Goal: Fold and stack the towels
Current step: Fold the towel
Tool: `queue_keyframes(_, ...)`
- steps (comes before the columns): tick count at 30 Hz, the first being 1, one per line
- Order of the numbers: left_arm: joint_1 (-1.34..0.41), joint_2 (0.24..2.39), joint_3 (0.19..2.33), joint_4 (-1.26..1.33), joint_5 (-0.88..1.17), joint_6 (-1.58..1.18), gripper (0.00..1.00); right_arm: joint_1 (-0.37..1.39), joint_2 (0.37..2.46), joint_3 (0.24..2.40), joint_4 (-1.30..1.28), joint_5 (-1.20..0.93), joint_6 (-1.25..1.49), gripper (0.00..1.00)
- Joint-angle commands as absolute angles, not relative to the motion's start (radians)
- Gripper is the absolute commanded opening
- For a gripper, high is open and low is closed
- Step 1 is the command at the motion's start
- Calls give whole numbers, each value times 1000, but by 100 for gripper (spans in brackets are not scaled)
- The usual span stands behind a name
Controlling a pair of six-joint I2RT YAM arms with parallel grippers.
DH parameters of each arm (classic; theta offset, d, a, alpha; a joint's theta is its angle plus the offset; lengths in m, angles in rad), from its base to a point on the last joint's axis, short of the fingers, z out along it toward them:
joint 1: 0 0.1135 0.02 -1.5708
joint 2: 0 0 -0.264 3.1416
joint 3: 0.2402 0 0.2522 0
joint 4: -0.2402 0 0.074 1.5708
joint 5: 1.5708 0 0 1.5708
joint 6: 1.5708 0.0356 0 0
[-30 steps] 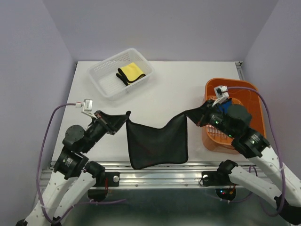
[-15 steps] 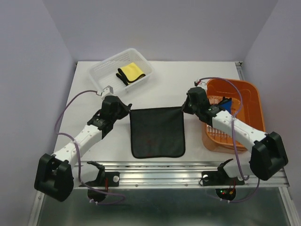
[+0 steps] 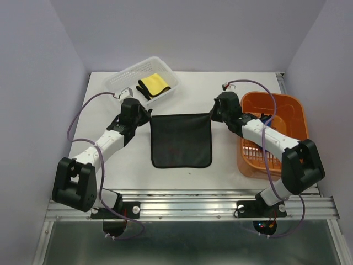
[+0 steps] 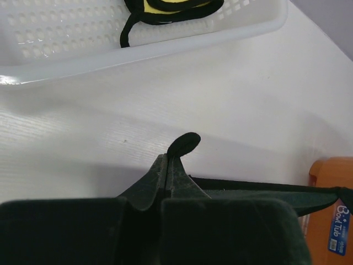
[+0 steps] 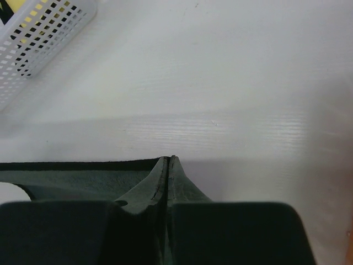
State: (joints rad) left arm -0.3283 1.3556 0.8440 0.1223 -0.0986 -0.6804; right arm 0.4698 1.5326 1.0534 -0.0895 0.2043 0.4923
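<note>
Here, a yellow towel (image 3: pixel 154 84) sat in the white mesh basket (image 3: pixel 113 91). The left gripper (image 3: pixel 144 117) pinched the black towel (image 3: pixel 182 141) at its far-left corner and the right gripper (image 3: pixel 212 116) pinched its far-right corner. The towel lay flat on the table (image 3: pixel 220 88), beside the orange basket (image 3: pixel 287 97).

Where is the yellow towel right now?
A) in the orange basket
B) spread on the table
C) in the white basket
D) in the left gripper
C: the yellow towel sits inside the white basket, as the top view and the left wrist view both show.
</note>
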Motion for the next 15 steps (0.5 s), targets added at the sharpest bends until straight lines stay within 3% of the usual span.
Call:
queue_keyframes(1, -318, 1316, 853, 156, -107, -649, 0, 456, 1511, 1077, -31, 192, 451, 1)
queue_keyframes(15, -322, 1103, 514, 238, 41, -741, 0, 468, 1292, 792, -9, 12, 528, 1)
